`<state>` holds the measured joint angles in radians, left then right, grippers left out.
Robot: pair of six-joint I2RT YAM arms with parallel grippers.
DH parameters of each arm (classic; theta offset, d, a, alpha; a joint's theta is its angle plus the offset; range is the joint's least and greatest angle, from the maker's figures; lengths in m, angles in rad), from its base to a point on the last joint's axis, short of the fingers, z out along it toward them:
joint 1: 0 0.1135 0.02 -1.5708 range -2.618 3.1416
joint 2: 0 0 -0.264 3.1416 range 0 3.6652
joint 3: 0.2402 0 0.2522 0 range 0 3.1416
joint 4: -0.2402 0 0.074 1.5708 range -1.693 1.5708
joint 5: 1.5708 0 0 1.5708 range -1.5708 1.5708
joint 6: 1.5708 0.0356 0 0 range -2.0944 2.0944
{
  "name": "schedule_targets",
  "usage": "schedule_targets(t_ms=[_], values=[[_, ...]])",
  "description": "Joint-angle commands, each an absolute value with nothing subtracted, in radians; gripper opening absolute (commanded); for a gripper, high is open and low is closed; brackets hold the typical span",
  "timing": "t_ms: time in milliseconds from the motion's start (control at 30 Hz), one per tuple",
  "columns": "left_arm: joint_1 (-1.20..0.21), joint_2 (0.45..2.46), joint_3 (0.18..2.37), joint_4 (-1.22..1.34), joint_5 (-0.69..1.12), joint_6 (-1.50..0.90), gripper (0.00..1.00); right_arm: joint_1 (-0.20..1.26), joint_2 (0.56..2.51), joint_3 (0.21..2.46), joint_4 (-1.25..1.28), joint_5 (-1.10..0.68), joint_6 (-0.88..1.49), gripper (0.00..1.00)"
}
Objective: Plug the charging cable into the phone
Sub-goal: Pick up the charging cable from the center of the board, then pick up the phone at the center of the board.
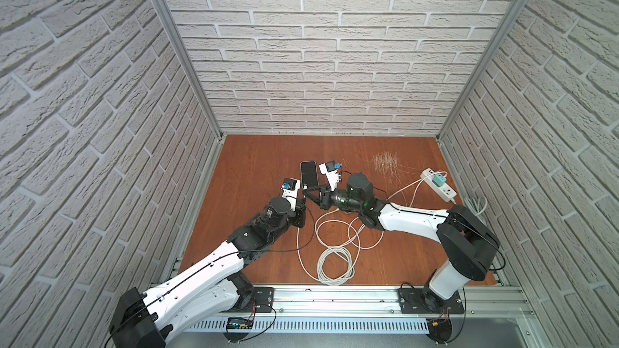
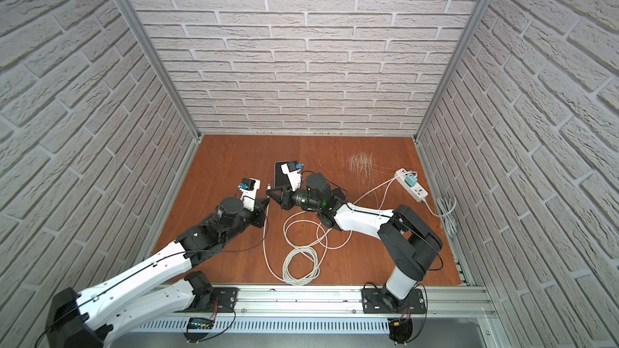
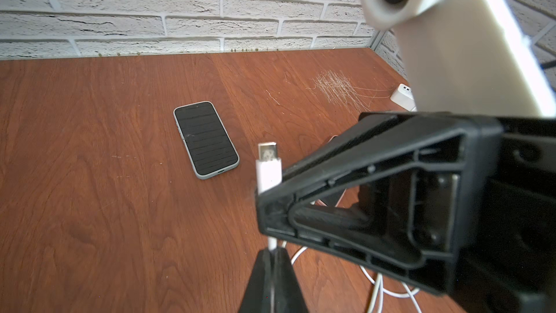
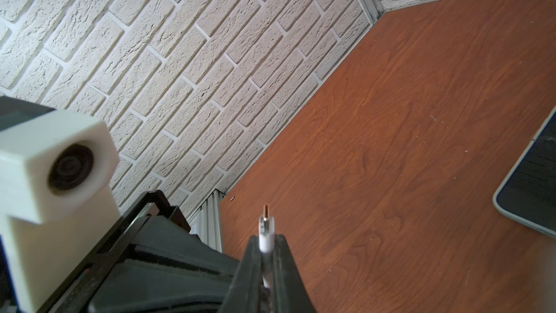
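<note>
Left gripper (image 3: pixel 273 255) pinched on charging cable (image 1: pixel 321 267); right gripper (image 4: pixel 267 240) clamped on its plug (image 3: pixel 268 173), held off the table (image 3: pixel 90 176) (metal tip bare). Phone (image 3: pixel 206 140) flat, screen up, near but apart.

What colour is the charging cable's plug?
The plug is white with a silver metal tip; clearest in the left wrist view.

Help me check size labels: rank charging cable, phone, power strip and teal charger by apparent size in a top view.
Largest first:
charging cable, sprawled widest
phone and power strip, too alike to rank
teal charger
</note>
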<state>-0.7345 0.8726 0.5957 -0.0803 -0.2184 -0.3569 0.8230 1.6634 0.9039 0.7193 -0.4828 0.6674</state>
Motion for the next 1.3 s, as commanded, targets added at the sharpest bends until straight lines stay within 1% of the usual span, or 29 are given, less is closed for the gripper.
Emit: schedule_targets(t_ms=[0, 133, 167, 200, 233, 300, 333, 367, 400, 533, 633, 700, 767, 933, 1133, 1267], values=[[-0.734, 0.874, 0.595, -0.054, -0.221, -0.354, 0.0, 0.832, 1.648, 0.922, 0.766, -0.491, 0.64, 0.04], [-0.732, 0.883, 0.612, -0.077, -0.235, -0.368, 0.0, 0.832, 1.638, 0.919, 0.751, -0.488, 0.624, 0.03], [-0.729, 0.888, 0.621, -0.09, -0.242, -0.374, 0.05, 0.831, 1.632, 0.917, 0.74, -0.48, 0.615, 0.04], [-0.728, 0.892, 0.629, -0.099, -0.246, -0.379, 0.17, 0.831, 1.622, 0.914, 0.726, -0.471, 0.603, 0.03], [-0.727, 0.897, 0.638, -0.111, -0.25, -0.387, 0.4, 0.828, 1.61, 0.904, 0.713, -0.46, 0.585, 0.03], [-0.724, 0.897, 0.65, -0.125, -0.262, -0.403, 0.77, 0.821, 1.591, 0.891, 0.694, -0.444, 0.563, 0.03], [-0.723, 0.897, 0.654, -0.134, -0.274, -0.414, 0.91, 0.816, 1.581, 0.882, 0.684, -0.437, 0.556, 0.03], [-0.72, 0.896, 0.661, -0.144, -0.281, -0.424, 0.97, 0.807, 1.571, 0.873, 0.675, -0.425, 0.549, 0.03], [-0.717, 0.895, 0.669, -0.151, -0.282, -0.43, 0.98, 0.796, 1.561, 0.861, 0.666, -0.415, 0.546, 0.03], [-0.673, 0.911, 0.722, -0.234, -0.297, -0.513, 0.98, 0.728, 1.525, 0.802, 0.635, -0.384, 0.543, 0.03], [-0.577, 0.988, 0.825, -0.417, -0.33, -0.644, 0.98, 0.665, 1.486, 0.734, 0.626, -0.351, 0.569, 0.03], [-0.498, 1.063, 0.902, -0.513, -0.282, -0.712, 0.98, 0.626, 1.452, 0.689, 0.622, -0.334, 0.572, 0.03], [-0.441, 1.17, 0.978, -0.575, -0.227, -0.733, 0.98, 0.599, 1.424, 0.654, 0.608, -0.302, 0.566, 0.03], [-0.386, 1.487, 1.236, -0.71, -0.203, -0.705, 0.98, 0.552, 1.454, 0.634, 0.622, -0.293, 0.553, 0.03], [-0.373, 1.876, 1.597, -0.826, -0.142, -0.627, 0.98, 0.534, 1.526, 0.656, 0.635, -0.34, 0.565, 0.03], [-0.377, 2.057, 1.772, -0.873, -0.141, -0.606, 0.98, 0.532, 1.539, 0.662, 0.64, -0.354, 0.569, 0.03]])
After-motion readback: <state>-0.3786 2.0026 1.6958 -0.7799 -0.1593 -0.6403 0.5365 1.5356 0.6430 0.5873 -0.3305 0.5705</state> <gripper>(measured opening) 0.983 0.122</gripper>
